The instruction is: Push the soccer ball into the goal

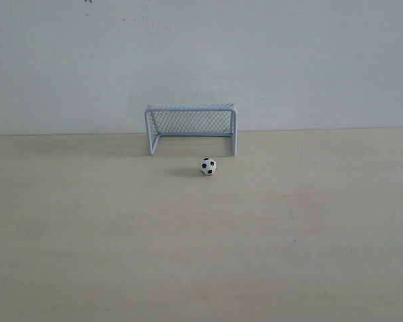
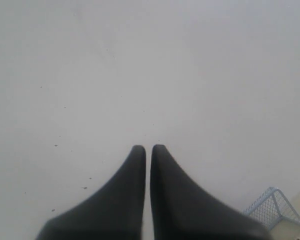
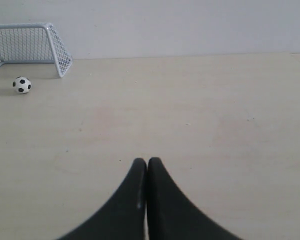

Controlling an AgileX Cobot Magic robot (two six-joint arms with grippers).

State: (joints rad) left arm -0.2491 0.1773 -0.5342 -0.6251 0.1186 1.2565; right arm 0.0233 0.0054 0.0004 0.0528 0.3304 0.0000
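Observation:
The tiny black-and-white soccer ball (image 1: 208,166) rests on the pale wooden table just in front of the goal's right half. The pale blue-white mesh goal (image 1: 191,127) stands against the back wall, mouth facing the viewer. The right wrist view shows the ball (image 3: 22,85) and goal (image 3: 29,47) far from my right gripper (image 3: 147,162), whose black fingers are shut with nothing between them. My left gripper (image 2: 148,149) is also shut and empty, facing the white wall, with a corner of the goal (image 2: 274,210) at the picture's edge. Neither gripper appears in the exterior view.
The pale wooden table (image 1: 201,255) stretches from the front to a white wall (image 1: 201,54) right behind the goal. Faint reddish smudges mark the tabletop on the right.

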